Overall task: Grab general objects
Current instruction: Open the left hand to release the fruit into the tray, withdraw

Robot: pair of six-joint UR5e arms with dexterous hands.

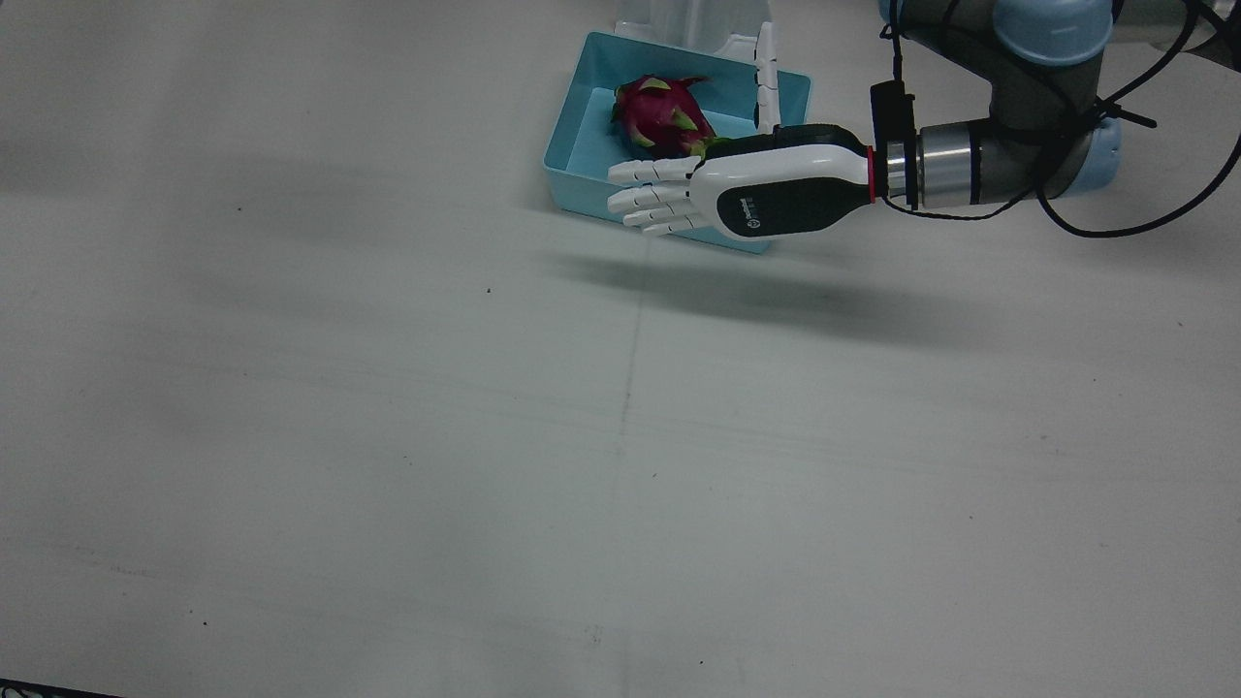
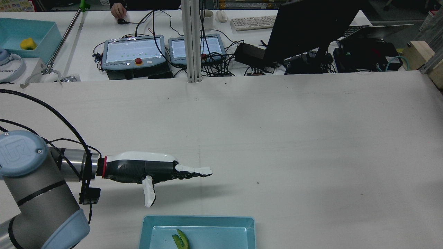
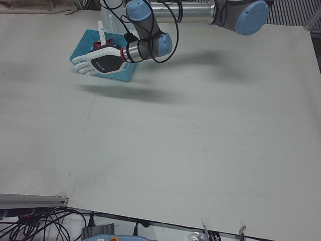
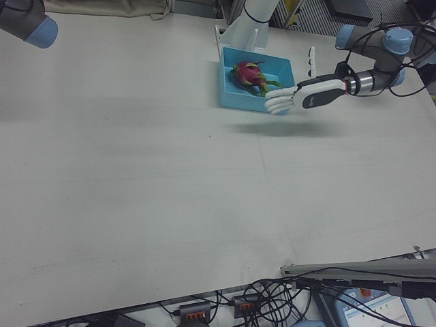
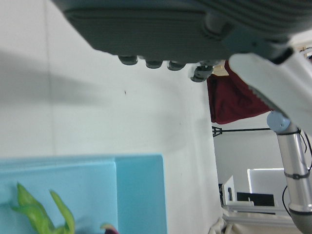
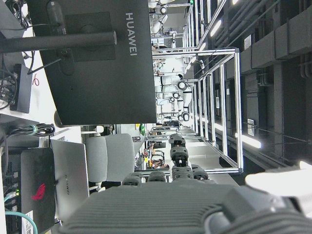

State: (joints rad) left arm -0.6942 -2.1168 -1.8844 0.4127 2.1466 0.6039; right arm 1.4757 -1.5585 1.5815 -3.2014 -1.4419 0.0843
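Dragon fruit (image 1: 662,117) lies inside the blue tray (image 1: 580,150) at the robot's edge of the white surface (image 1: 620,436). The left robot hand (image 1: 737,184) hovers flat over the tray's near right corner, fingers (image 1: 652,197) straight and side by side, thumb sticking out, holding nothing. The right robot hand (image 6: 175,195) shows only in its own camera, fingers extended, empty.

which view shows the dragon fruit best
The front view: the dragon fruit lies in the blue bin, pink skin and green scales clear, only its near end covered by the left robot hand. The right-front view shows it smaller; the left-front view mostly hides it; the rear and left hand views catch only green tips.
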